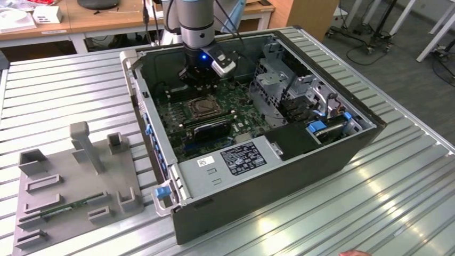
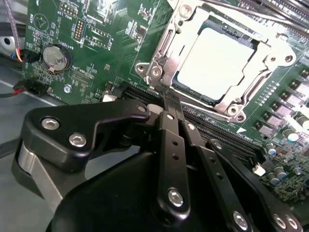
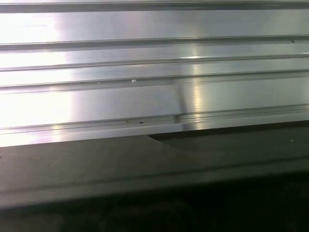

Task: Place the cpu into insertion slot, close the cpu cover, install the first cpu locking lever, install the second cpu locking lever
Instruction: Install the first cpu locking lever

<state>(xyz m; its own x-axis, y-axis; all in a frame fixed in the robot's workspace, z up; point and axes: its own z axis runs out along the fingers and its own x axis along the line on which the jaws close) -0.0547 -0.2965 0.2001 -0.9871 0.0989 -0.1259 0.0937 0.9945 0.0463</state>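
Black two-finger gripper (image 2: 168, 102) is inside the open dark-grey computer case (image 1: 284, 181), tips just beside the square black-rimmed insertion slot (image 2: 192, 94), over the green circuit board (image 2: 111, 43); fingers drawn together, narrow, nothing seen between them; whether the tips touch the board, cannot tell. Small flat square silver-grey cpu (image 2: 215, 58) lies seated in the slot; thin silver metal cpu cover (image 2: 159, 58) lies down flat around the slot, cpu top showing through its window. Locking levers beside the slot: cannot tell if latched. Ribbed aluminium table (image 3: 145, 72) carries the case, well apart from the slot.

Handling, as judgement: cpu likely light, stiff, smooth-topped so slippery, fragile on its underside; proper hold is by opposite edges, not the faces; with the frame down over the slot those edges look covered, so no clean hold now. Cover likely thin, stiff, hinged at the slot; best pressed on its rim, not through the window.
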